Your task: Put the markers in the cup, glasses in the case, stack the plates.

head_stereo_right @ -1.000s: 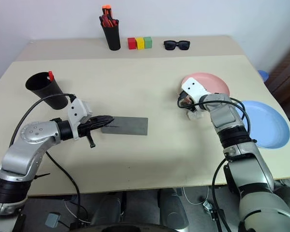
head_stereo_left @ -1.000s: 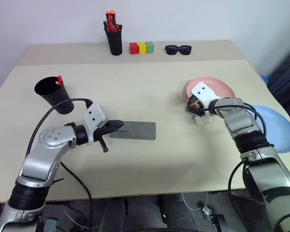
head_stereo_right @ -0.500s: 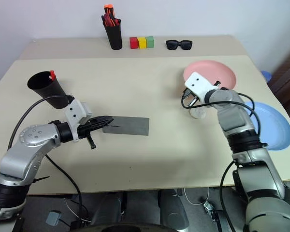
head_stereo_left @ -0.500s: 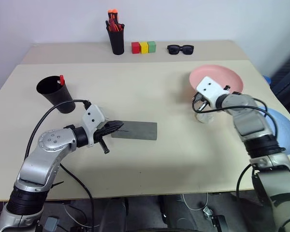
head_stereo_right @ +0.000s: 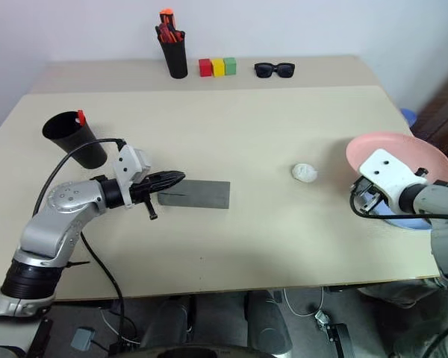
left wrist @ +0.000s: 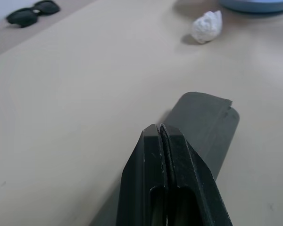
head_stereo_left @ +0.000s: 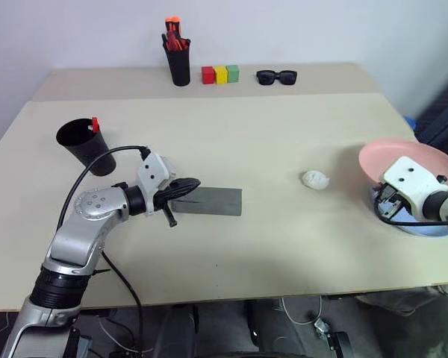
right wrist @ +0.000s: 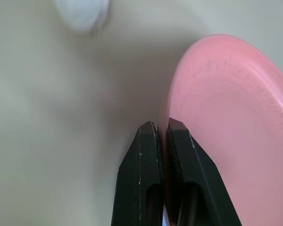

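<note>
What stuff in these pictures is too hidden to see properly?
- Light blue plate: in the eye views, mostly covered by the pink plate and the right gripper.
- Markers in the black cup: one red cap tip pokes out; the cup wall hides the rest.
- Glasses: the shut grey case hides whatever's inside.

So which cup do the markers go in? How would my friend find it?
Start at the big beige table and look to its left side, just beyond the left claw. There stands the wide black cup, tilted, with a red marker cap poking out. The black pen holder along the back edge is narrower, straighter and stuffed with orange-red pens.
</note>
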Available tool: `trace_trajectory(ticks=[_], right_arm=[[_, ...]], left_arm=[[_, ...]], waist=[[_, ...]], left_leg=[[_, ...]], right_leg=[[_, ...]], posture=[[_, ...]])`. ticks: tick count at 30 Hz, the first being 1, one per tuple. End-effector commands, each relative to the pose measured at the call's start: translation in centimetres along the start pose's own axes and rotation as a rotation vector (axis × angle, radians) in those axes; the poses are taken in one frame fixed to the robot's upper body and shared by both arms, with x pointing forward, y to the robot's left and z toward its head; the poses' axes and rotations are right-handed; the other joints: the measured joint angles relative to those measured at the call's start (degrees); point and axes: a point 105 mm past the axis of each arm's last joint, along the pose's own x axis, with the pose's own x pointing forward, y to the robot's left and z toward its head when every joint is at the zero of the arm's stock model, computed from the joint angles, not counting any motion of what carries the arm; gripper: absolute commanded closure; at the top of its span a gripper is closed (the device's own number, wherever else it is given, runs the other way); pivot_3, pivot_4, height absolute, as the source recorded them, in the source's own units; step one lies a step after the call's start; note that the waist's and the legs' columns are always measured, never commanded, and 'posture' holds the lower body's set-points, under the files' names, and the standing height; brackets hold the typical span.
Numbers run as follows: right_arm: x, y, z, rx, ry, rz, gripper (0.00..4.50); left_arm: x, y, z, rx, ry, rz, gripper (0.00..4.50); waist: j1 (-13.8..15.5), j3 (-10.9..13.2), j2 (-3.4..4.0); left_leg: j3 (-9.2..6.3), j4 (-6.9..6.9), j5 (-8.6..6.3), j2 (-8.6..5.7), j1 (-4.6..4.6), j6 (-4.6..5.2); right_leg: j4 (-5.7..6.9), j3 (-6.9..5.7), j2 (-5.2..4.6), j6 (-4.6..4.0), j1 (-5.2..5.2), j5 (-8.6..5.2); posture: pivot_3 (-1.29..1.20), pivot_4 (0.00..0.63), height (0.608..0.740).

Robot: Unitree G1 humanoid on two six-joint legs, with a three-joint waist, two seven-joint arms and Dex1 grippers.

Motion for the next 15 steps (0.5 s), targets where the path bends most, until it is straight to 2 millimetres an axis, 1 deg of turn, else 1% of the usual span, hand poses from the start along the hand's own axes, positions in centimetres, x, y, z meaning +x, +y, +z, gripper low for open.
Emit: trace_trajectory(ticks=[1,2,7,8,11,15], right_arm=[[-0.9,-0.8,0.4,-0.033,0.0,-0.017,3.36],[-0.8,-0.7,1.0,-0.039,-0.023,-0.006,2.98],[-0.4,-1.4,4.1,-0.006,-0.171,-0.017,0.44],[-0.3,-1.2,4.8,0.003,-0.205,-0.005,0.44],[1.0,0.3,7.0,0.052,-0.313,0.069,0.44],[4.2,2.3,7.9,0.072,-0.331,0.114,0.44]], left_arm=[[0.1,0.3,0.8,0.044,-0.019,0.013,4.5],[-0.1,0.3,0.7,0.045,-0.016,0.017,4.5],[-0.8,0.3,0.3,0.044,0.0,0.039,4.5],[-0.9,0.3,0.2,0.045,0.003,0.045,4.5],[-0.9,0.2,0.1,0.044,0.007,0.055,4.5],[-1.0,0.0,0.2,0.045,0.008,0.069,4.5]], waist=[[0.02,0.0,0.0],[0.04,0.0,0.0],[-0.02,0.0,0.0],[0.05,0.0,-0.01],[0.12,0.0,-0.02],[0.12,0.0,-0.02]], left_leg=[[0.0,-0.01,0.0,0.0,0.01,0.0],[0.0,-0.02,0.0,0.01,0.02,0.0],[0.02,-0.01,0.0,0.0,0.02,0.0],[0.0,-0.01,0.0,0.01,0.02,0.0],[0.0,-0.04,0.0,0.01,0.01,0.0],[0.0,-0.04,0.0,0.01,0.0,0.0]], right_leg=[[0.01,0.0,0.01,0.0,0.0,0.0],[0.01,0.0,0.02,-0.01,0.0,0.0],[0.01,0.03,0.01,0.0,-0.01,0.0],[0.01,0.02,0.02,0.0,0.0,0.0],[-0.01,0.02,0.02,0.0,0.01,-0.01],[-0.02,0.02,0.02,0.0,0.01,0.0]], posture=[[0.0,0.15,0.74],[0.0,0.15,0.74],[0.0,0.15,0.74],[0.0,0.15,0.74],[0.0,0.15,0.74],[0.0,0.15,0.74]])
